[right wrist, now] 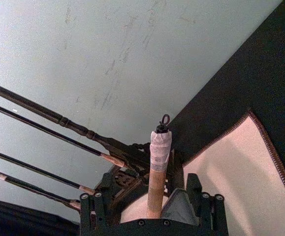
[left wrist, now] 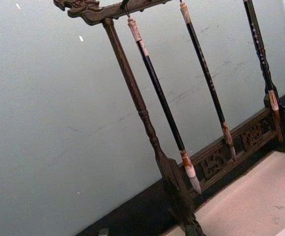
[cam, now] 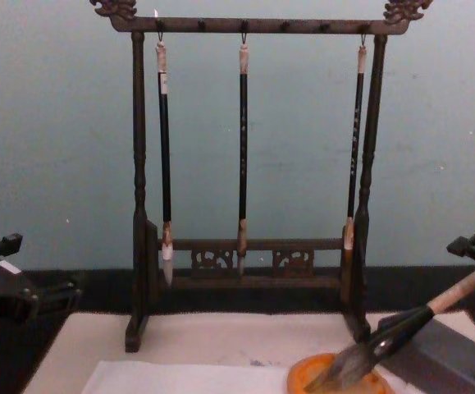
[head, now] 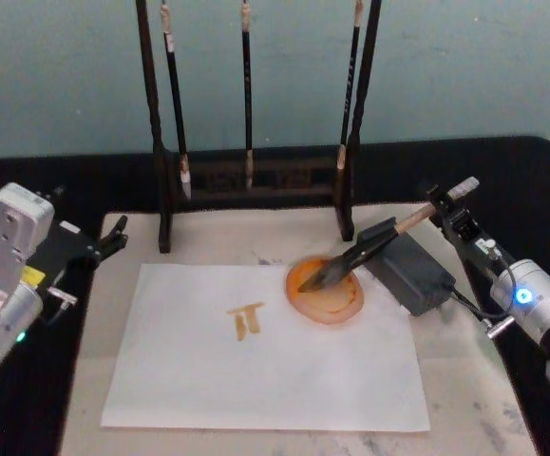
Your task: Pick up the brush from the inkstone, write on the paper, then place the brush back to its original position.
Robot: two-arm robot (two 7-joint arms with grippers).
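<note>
The brush [head: 369,249] lies tilted across the dark grey inkstone [head: 412,271], its thick tuft resting in a round orange dish [head: 336,306]. Its tan handle end, with a small loop [right wrist: 158,167], sits between the fingers of my right gripper [head: 445,201], which looks open, with a gap showing beside the handle in the right wrist view. The white paper [head: 256,361] lies in front of the dish and bears a few brown strokes. My left gripper [head: 120,235] is parked at the mat's left edge, open and holding nothing. From the chest view the brush [cam: 401,328] slopes down to the dish [cam: 303,382].
A dark wooden rack [head: 256,176] stands at the back of the cream mat [head: 464,399], with three thin black-handled brushes hanging from its top bar [cam: 253,25]. A black cloth surrounds the mat. A pale wall is close behind the rack.
</note>
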